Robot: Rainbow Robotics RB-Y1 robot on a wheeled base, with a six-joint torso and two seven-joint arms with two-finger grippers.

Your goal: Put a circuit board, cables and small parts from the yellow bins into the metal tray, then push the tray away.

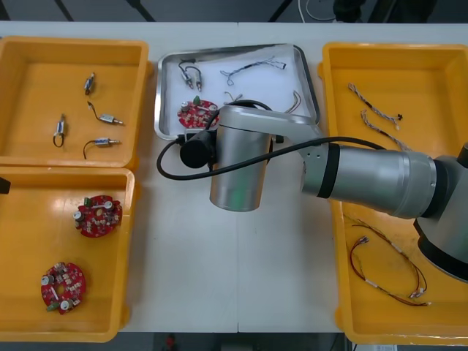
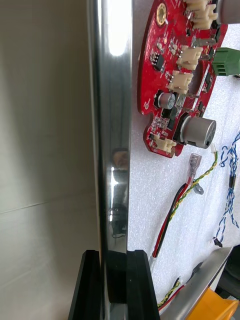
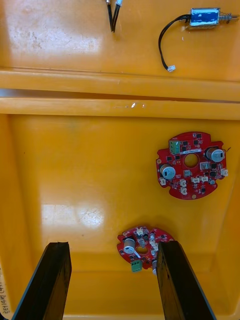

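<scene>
The metal tray (image 1: 162,110), white inside, lies between the bins and holds a red circuit board (image 1: 196,113), small metal parts (image 1: 191,73) and a blue and white cable (image 1: 252,69). My right arm (image 1: 238,157) reaches across to the tray's near rim. In the right wrist view my right gripper (image 2: 115,260) is shut on the shiny rim (image 2: 112,125), one finger on each side. Beyond the rim lie the circuit board (image 2: 180,75), a red and yellow cable (image 2: 175,210) and the blue and white cable (image 2: 230,175). My left gripper (image 3: 114,247) hangs open over the near left bin.
The near left yellow bin (image 1: 22,219) holds two circuit boards (image 1: 99,216) (image 1: 62,285). The far left bin (image 1: 29,80) holds several small metal parts. On the right, blue and white cables (image 1: 376,117) lie in the far bin, red and yellow cables (image 1: 387,263) in the near one.
</scene>
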